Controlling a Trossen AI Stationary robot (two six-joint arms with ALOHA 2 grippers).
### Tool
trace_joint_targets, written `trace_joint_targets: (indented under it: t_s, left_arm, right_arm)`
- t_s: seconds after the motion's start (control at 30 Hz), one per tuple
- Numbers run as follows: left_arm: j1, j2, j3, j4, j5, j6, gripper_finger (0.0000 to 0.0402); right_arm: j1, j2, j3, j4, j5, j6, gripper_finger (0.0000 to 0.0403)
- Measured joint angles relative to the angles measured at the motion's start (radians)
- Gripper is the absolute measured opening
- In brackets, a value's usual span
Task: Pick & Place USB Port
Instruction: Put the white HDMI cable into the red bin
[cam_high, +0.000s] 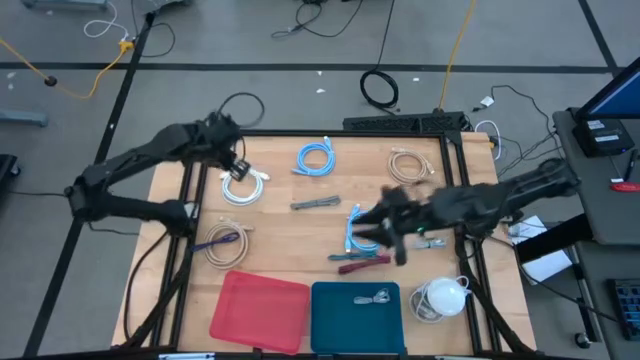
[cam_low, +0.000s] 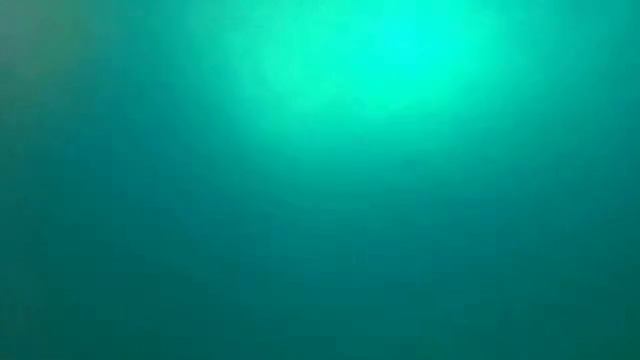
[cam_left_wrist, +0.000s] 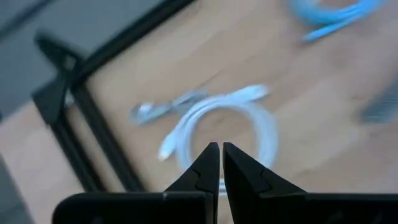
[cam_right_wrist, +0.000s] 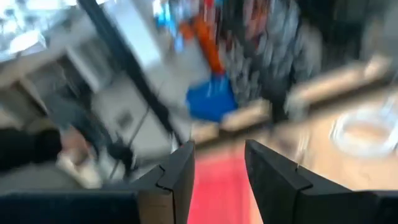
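Observation:
A white coiled USB cable (cam_high: 243, 187) lies flat on the wooden table at the far left. My left gripper (cam_left_wrist: 219, 146) hangs above it, pointing steeply down with its fingers shut, and in the left wrist view the coil (cam_left_wrist: 224, 124) shows just beyond the fingertips. My right gripper (cam_right_wrist: 219, 149) is raised over the table's middle right (cam_high: 378, 228), pointing level. Its fingers are open with nothing between them. A pale cable (cam_high: 375, 297) lies in the blue tray (cam_high: 340, 325).
A red tray (cam_high: 258, 312) sits left of the blue one at the near edge. Other coiled cables lie about: blue (cam_high: 315, 158), blue (cam_high: 352, 228), beige (cam_high: 408, 165), beige (cam_high: 222, 240), grey (cam_high: 315, 204), dark red (cam_high: 360, 262). A white round object (cam_high: 442, 296) lies near right.

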Motion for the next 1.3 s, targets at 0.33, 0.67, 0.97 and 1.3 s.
trace_joint_targets:
  t_s: [0.33, 0.67, 0.97, 1.3]
  left_arm:
    - [0.409, 0.173, -0.183, 0.213, 0.248, 0.525, 0.0035]
    - [0.223, 0.34, -0.171, 0.274, 0.317, 0.654, 0.018]
    - [0.089, 0.369, -0.172, 0.357, 0.114, 0.738, 0.0218]
    - [0.112, 0.467, -0.171, 0.36, 0.102, 0.74, 0.0218]
  right_arm:
    - [-0.005, -0.091, 0.0, -0.069, 0.287, -0.187, 0.0132]
    - [-0.049, -0.016, -0.001, -0.252, 0.34, -0.044, 0.0132]
    - [-0.061, 0.002, -0.001, -0.272, 0.351, -0.041, 0.0132]
    - [-0.062, 0.003, -0.001, -0.272, 0.351, -0.039, 0.0132]
